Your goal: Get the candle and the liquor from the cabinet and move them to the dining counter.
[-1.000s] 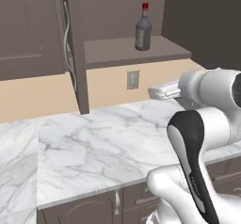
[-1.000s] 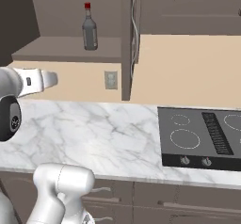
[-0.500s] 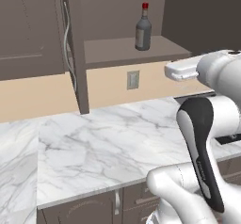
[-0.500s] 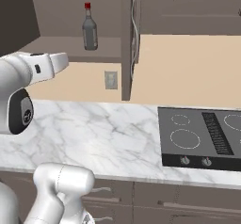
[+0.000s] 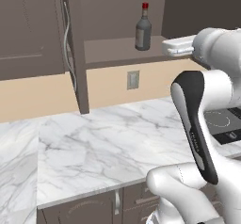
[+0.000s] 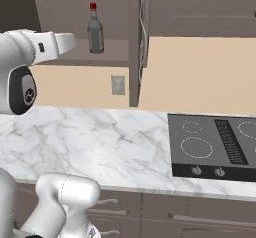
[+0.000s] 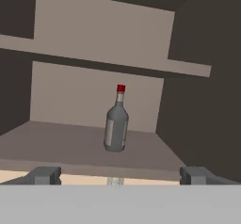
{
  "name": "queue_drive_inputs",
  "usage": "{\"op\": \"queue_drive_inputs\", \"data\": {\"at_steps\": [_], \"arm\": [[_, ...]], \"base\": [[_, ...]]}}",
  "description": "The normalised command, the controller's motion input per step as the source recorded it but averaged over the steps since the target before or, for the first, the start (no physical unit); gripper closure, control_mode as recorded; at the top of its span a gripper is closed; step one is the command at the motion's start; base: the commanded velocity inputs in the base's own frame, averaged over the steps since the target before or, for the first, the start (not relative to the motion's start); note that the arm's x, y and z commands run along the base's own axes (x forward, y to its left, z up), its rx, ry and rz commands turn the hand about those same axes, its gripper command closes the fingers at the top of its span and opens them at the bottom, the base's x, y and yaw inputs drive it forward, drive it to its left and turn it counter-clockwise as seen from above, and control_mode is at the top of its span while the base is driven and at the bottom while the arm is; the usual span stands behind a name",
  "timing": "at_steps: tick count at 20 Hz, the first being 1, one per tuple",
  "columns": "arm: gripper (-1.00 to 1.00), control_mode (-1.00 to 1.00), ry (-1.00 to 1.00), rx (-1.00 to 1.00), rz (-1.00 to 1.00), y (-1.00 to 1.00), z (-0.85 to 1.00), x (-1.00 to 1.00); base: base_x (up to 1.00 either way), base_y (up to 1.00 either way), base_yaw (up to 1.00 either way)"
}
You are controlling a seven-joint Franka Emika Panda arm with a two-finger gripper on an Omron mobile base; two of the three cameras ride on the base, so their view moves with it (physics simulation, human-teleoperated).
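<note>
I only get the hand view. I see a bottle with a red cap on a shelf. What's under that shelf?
Observer: A marble worktop, with a wall socket on the beige wall between them.
Operator: Is there a door on the cupboard?
Observer: Yes, the cabinet door stands swung open, edge-on, beside the liquor.
Operator: Anything else near?
Observer: A black hob is set in the worktop, to the right.
Operator: Is my pincer wide?
Observer: The pincer is open, short of the bottle.
</note>
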Motion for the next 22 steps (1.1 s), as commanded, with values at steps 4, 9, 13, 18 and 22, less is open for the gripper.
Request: {"op": "queue_drive_inputs", "data": {"at_steps": [4, 9, 13, 18, 22], "arm": [[-1.00, -1.00, 0.00, 0.01, 0.00, -0.01, 0.05, 0.37], [-1.00, -1.00, 0.00, 0.00, 0.00, 0.00, 0.00, 0.16], [-1.00, -1.00, 0.00, 0.00, 0.00, 0.00, -0.02, 0.04], [-1.00, -1.00, 0.00, 0.00, 0.00, -0.01, -0.03, 0.12], [-1.00, -1.00, 0.00, 0.00, 0.00, -0.02, -0.02, 0.24]], "base": [[0.00, 0.00, 0.00], [0.00, 0.00, 0.00], [0.00, 0.00, 0.00], [0.00, 0.00, 0.00], [0.00, 0.00, 0.00]]}}
